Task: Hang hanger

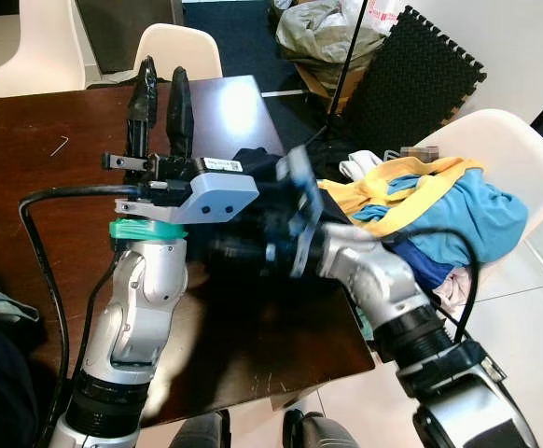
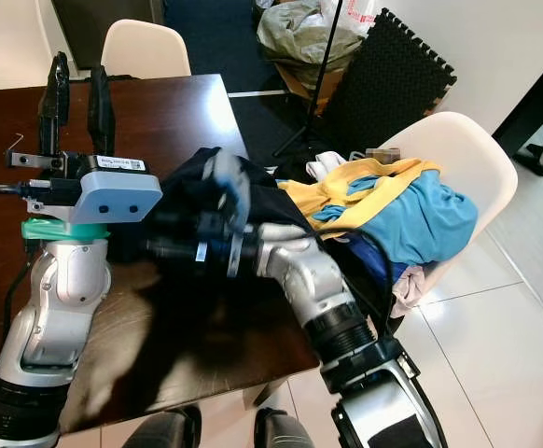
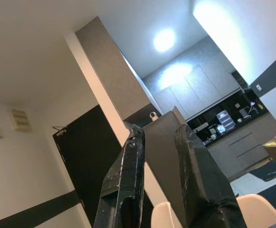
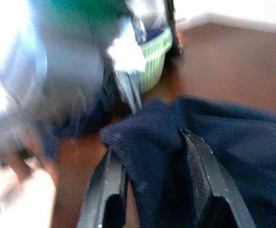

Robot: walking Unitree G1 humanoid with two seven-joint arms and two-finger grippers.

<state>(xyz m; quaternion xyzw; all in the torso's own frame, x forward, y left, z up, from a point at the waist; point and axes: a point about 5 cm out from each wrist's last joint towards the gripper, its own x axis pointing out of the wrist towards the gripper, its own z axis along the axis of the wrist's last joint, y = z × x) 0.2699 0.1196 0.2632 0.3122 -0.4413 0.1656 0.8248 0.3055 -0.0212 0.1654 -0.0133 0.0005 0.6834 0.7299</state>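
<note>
The left end effector (image 1: 160, 101) stands upright at the upper left of the left eye view, above the dark brown desk (image 1: 29, 177), its two black fingers (image 3: 128, 185) slightly parted with nothing between them; its wrist view looks up at ceiling and cabinets. The right end effector (image 4: 154, 183), blurred with motion at the centre of the head views, has its fingers on either side of a fold of navy garment (image 4: 233, 142) lying on the desk, pinching the cloth. A small bent wire piece (image 1: 59, 146) lies on the desk at far left; whether it belongs to a hanger I cannot tell, and no hanger is clearly visible. A white chair (image 2: 481, 163) at right carries a pile of yellow and blue clothes (image 2: 393, 210).

The risks, as I judge them: the right arm sits close to the left forearm, so a collision is likely, and the shallow pinch on loose fabric could slip out or drag the garment off the desk edge.
</note>
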